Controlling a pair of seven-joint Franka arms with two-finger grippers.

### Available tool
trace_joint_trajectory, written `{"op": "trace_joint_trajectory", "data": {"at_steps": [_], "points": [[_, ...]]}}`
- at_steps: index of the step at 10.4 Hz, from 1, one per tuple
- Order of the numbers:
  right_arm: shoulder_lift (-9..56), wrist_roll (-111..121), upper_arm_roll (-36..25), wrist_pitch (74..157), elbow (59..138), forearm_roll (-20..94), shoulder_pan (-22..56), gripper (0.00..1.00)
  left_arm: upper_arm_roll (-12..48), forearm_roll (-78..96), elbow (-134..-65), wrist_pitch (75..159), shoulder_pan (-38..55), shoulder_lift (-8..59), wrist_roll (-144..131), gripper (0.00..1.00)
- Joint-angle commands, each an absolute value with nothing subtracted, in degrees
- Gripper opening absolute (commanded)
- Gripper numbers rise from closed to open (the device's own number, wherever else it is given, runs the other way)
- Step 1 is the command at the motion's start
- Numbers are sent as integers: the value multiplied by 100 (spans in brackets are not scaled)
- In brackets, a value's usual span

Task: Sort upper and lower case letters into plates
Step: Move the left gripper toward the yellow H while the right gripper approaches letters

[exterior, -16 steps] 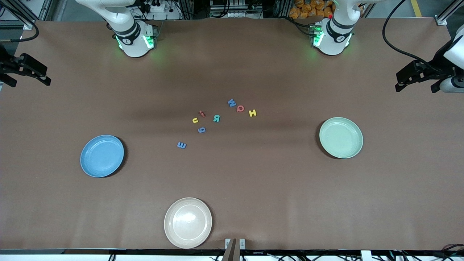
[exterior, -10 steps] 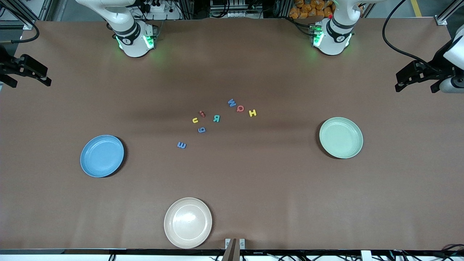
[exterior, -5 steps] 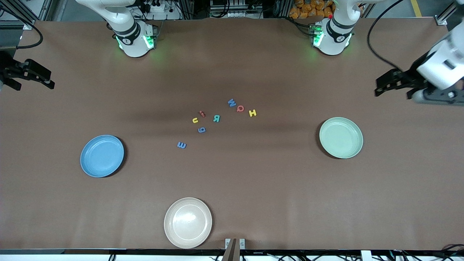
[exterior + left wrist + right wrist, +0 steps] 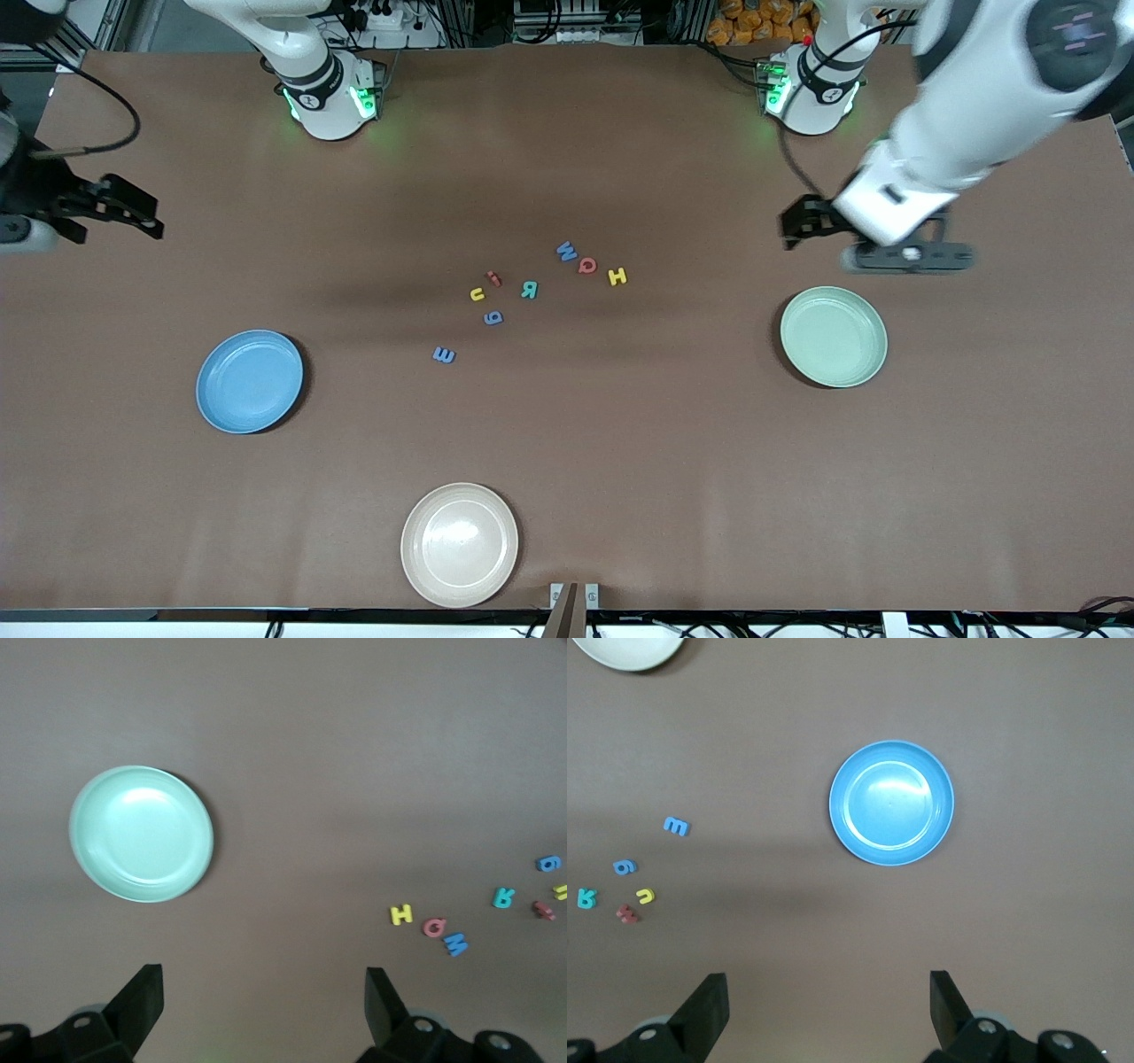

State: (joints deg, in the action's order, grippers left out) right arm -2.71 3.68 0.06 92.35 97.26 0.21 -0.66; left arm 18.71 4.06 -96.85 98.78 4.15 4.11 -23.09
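Note:
Several tiny letters lie loose mid-table: blue W (image 4: pixel 565 252), red Q (image 4: pixel 586 265), yellow H (image 4: pixel 617 276), teal R (image 4: pixel 529 289), red i (image 4: pixel 493 278), yellow u (image 4: pixel 477 294), blue g (image 4: pixel 493 317) and a blue E-shaped one (image 4: pixel 444 355). The blue plate (image 4: pixel 250 381) and the mint green plate (image 4: pixel 833 337) hold nothing. My left gripper (image 4: pixel 787 229) hangs open over bare table beside the mint green plate (image 4: pixel 142 835). My right gripper (image 4: pixel 152 221) hangs open over the right arm's end of the table, with the blue plate (image 4: pixel 891 803) in its wrist view.
A cream-beige plate (image 4: pixel 459 544) with nothing on it sits near the table's front edge. The brown table (image 4: pixel 620 461) lies bare between the plates and the letters. Both arm bases stand along the table's back edge.
My left arm has swung in from its end of the table to beside the mint green plate. My right gripper has crept slightly inward. Letters and plates have not moved.

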Motion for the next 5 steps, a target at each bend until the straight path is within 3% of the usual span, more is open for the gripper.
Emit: {"op": "trace_joint_trajectory", "data": {"at_steps": [1,5], "points": [[16,282,9,9342,9747,114,17,100,2327,448,-10333,10587,369,413,-2941,100],[736,-525,9,9982,9747,88,656,100,2637,378,-10977,11504,903,763,-3935,100]]}}
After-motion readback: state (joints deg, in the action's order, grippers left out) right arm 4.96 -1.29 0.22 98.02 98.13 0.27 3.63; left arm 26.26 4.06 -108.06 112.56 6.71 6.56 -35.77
